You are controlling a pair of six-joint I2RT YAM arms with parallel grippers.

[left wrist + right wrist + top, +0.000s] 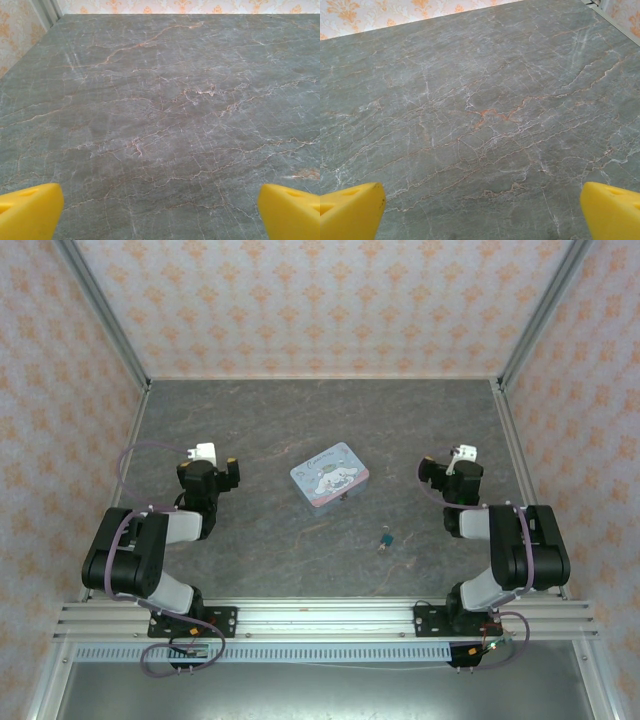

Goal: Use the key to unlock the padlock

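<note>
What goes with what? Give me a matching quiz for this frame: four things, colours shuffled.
Things:
1. tin
2. padlock
3. table
4. fingertips of the left end effector

Colours:
A. yellow
B. grey with pale veins
C. light blue with a cartoon print
D. dark teal

Pairs: 1-C, 2-D, 3-B, 4-A

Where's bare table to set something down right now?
Widest: the far table strip between the tin and the back wall. Bare marble also lies ahead of the left gripper and the right gripper. Crowded: centre, around tin and padlock.
</note>
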